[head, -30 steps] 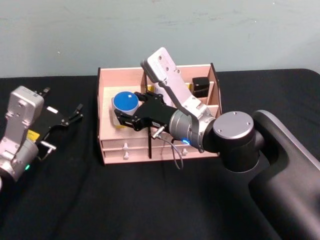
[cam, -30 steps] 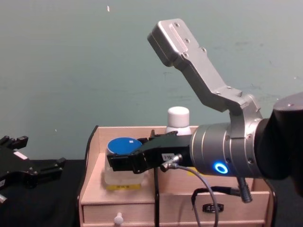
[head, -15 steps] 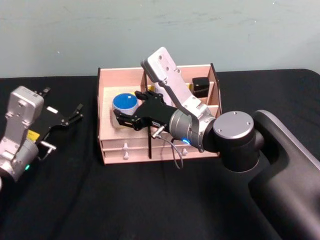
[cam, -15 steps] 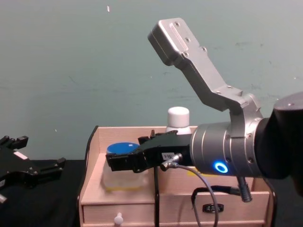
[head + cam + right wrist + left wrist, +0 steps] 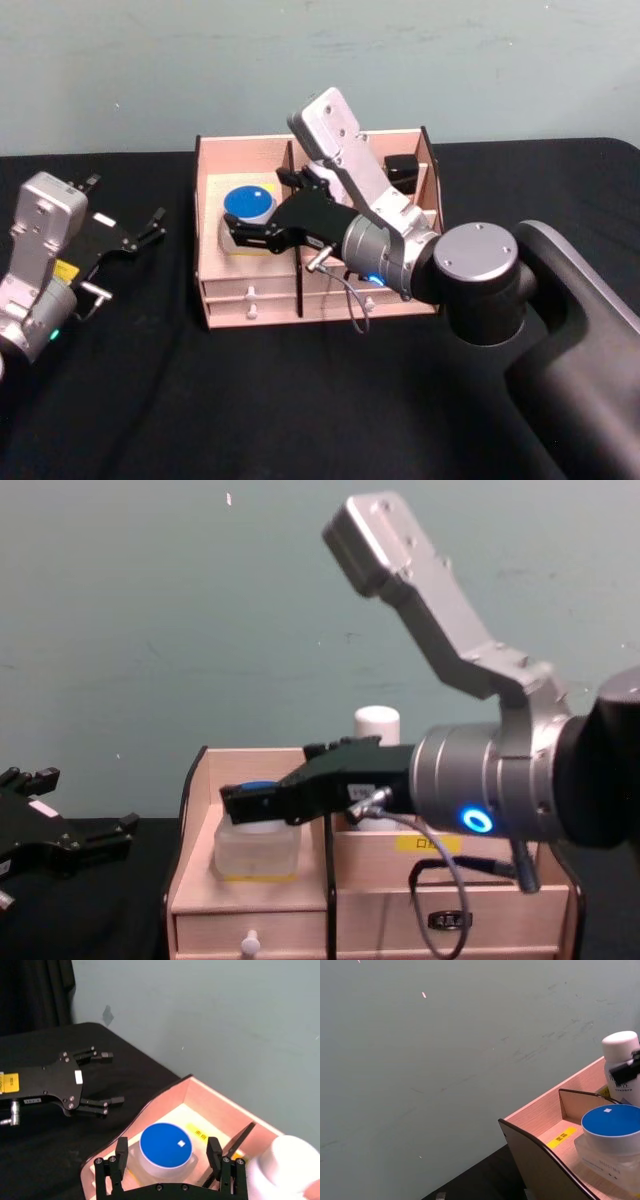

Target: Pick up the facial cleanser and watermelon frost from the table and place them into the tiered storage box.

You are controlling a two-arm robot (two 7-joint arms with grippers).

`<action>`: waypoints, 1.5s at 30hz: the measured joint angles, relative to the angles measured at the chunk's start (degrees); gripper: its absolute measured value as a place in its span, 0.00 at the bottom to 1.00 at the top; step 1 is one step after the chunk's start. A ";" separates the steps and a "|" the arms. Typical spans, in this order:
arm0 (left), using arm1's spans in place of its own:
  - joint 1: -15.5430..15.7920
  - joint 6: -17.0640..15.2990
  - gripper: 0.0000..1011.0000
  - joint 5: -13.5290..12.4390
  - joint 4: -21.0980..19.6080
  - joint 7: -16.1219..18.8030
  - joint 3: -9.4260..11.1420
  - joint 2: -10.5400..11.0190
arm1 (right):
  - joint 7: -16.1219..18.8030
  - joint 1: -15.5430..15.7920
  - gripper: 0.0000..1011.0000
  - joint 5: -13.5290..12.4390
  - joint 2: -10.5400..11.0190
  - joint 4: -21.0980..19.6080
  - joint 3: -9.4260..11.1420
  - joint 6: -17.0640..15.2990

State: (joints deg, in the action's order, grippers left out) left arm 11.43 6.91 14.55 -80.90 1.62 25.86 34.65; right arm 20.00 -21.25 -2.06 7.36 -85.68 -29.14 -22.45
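Where the tiered storage box [image 5: 215, 292] stands on black cloth:
Right gripper [image 5: 167, 1158]: fingers spread apart, either side of the watermelon frost [image 5: 165, 1151], gripping nothing.
Watermelon frost: blue lid up, in the box's left compartment.
Facial cleanser [image 5: 376, 728]: upright behind the gripper, blue lettering unreadable.
Yellow labels [image 5: 562, 1136]: print illegible.
Left gripper [image 5: 140, 233]: fingers apart, well left of the box.

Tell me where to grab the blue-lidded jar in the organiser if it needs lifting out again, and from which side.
Grip the watermelon frost across its round blue lid and come from above. It sits low in the tiered storage box, in the left compartment, with wooden walls beside and behind it, so the top is an open way in. The right gripper already has its fingers spread either side of the lid.
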 joint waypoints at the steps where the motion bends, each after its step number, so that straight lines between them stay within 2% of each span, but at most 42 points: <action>1: 0.00 0.00 1.00 0.00 0.00 0.00 0.00 0.00 | -0.25 0.38 0.99 0.37 0.42 -1.07 0.04 0.45; 5: 0.00 0.00 1.00 0.00 0.00 0.00 0.00 0.00 | -1.38 1.70 0.99 2.86 2.26 -5.14 -0.45 2.37; 8: 0.00 0.00 1.00 0.00 0.00 0.00 0.00 0.00 | -3.12 3.99 0.99 5.70 4.51 -10.04 -0.21 4.79; 9: 0.00 0.00 1.00 0.00 0.00 0.00 0.00 0.00 | -3.12 3.99 0.99 5.70 4.51 -10.04 -0.21 4.79; 13: 0.00 0.00 1.00 0.00 0.00 0.00 0.00 0.00 | -5.28 6.73 0.99 7.70 6.47 -14.29 1.38 7.06; 15: 0.00 0.00 1.00 0.00 0.00 0.00 0.00 0.00 | -7.39 9.51 0.99 8.83 8.15 -17.88 3.84 8.79; 17: 0.00 0.00 1.00 0.00 0.00 0.00 0.00 0.00 | -8.23 10.65 0.99 9.10 8.81 -19.27 5.18 9.46; 18: 0.00 0.00 1.00 0.00 0.00 0.00 0.00 0.00 | -9.01 11.99 0.99 9.25 9.54 -20.67 6.68 10.29; 22: 0.00 0.00 1.00 0.00 0.00 0.00 0.00 0.00 | -10.25 14.70 0.99 9.23 10.93 -22.98 10.13 11.56; 23: 0.00 0.00 1.00 0.00 0.00 0.00 0.00 0.00 | -10.70 15.95 0.99 9.08 11.47 -23.68 11.80 11.97; 24: 0.00 0.00 1.00 0.00 0.00 0.00 0.00 0.00 | -10.90 16.55 0.99 8.96 11.71 -24.07 12.58 12.18; 31: 0.00 0.00 1.00 0.00 0.00 0.00 0.00 0.00 | -12.73 21.62 0.99 7.59 12.82 -24.61 20.14 13.71; 34: 0.00 0.00 1.00 0.00 0.00 0.00 0.00 0.00 | -13.18 22.61 0.99 7.13 12.59 -23.56 22.19 14.02; 41: 0.00 0.00 1.00 -0.01 0.00 0.00 0.00 0.00 | -13.85 23.34 0.99 6.83 11.26 -19.43 24.80 14.62; 45: 0.00 0.00 1.00 0.00 0.00 0.00 0.00 0.00 | -13.47 23.14 0.99 6.69 10.61 -16.44 25.29 14.77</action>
State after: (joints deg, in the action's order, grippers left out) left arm 11.43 6.91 14.55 -80.90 1.62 25.86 34.65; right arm 6.53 1.89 4.64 17.97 -102.12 -3.85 -7.68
